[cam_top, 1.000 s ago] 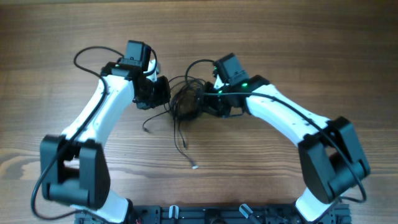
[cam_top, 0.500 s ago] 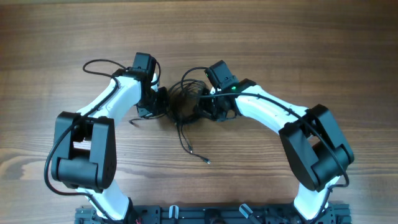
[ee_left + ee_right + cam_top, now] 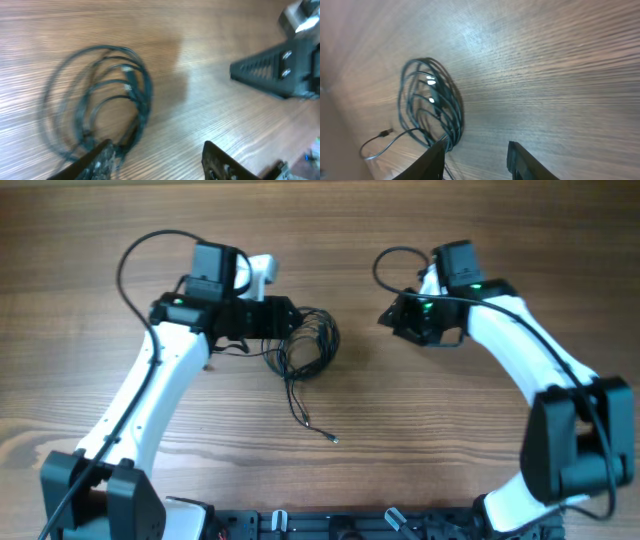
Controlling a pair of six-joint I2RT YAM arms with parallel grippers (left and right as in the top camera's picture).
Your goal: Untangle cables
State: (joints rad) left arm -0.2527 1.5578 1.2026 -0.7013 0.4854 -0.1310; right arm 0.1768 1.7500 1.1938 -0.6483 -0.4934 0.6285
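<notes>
The left arm, white with black joints, rises from the near table edge, bends at the wrist and points its black left gripper (image 3: 290, 313) toward the right arm, well above the brown wood-grain table (image 3: 330, 220). In the left wrist view its fingers (image 3: 95, 160) stand well apart with bare wood between them; they hold nothing. The thin dark cables (image 3: 283, 360) lie on the table as a loose coil of several loops just ahead of these fingers. The coil's near edge runs up beneath one fingertip, without touching it. One strand trails out of the coil toward the near table edge and ends in a small silver-tipped plug (image 3: 333, 440).

The right arm mirrors that pose, arching up from its base and aiming its black right gripper (image 3: 390, 318) back toward the coil. Its fingers (image 3: 432, 160) are also parted and empty, and the coil lies well ahead of their tips.
</notes>
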